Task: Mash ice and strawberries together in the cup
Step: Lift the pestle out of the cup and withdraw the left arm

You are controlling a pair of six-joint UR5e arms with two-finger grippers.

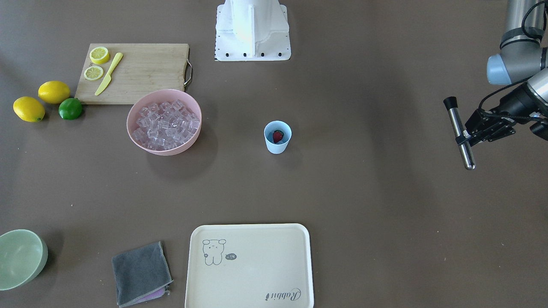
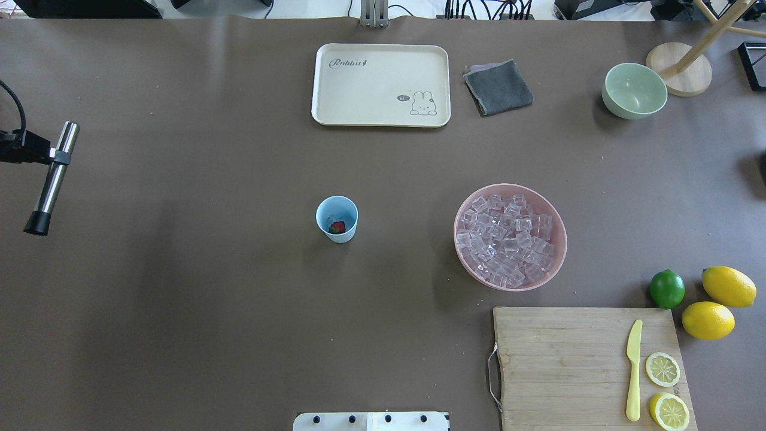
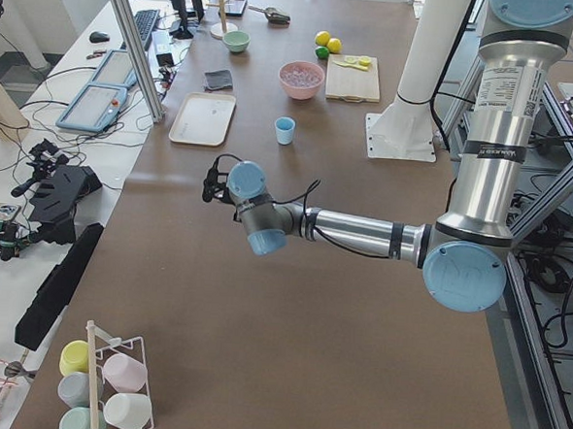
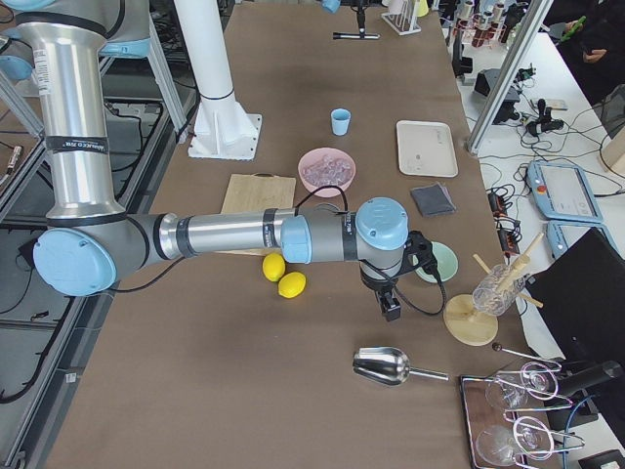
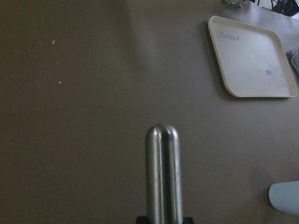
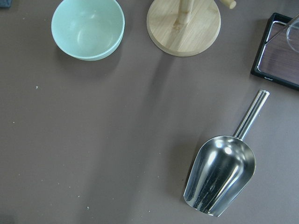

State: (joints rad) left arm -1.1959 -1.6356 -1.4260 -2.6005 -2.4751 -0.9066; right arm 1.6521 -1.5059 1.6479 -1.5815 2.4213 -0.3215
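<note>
The light blue cup point(image 1: 277, 143) stands upright mid-table, also in the overhead view point(image 2: 337, 211). One red strawberry point(image 1: 278, 136) lies inside it point(image 2: 338, 227). The ice point(image 1: 166, 122) fills the big pink bowl point(image 2: 461, 245). My left gripper point(image 1: 464, 137) is shut on a steel muddler point(image 2: 55, 173) with a black end, held in the air far out to the cup's side. The muddler's round tip shows in the left wrist view point(image 5: 162, 175). My right gripper point(image 4: 391, 308) shows only in the exterior right view, so I cannot tell whether it is open or shut.
A steel scoop point(image 6: 222, 179) lies on the table under the right wrist, near a pale green bowl point(image 6: 88, 28) and a wooden stand base point(image 6: 183, 25). A cream tray point(image 2: 380, 84), a grey cloth point(image 2: 498, 87), and a cutting board point(image 2: 574, 359) with knife, lemons and lime stand around.
</note>
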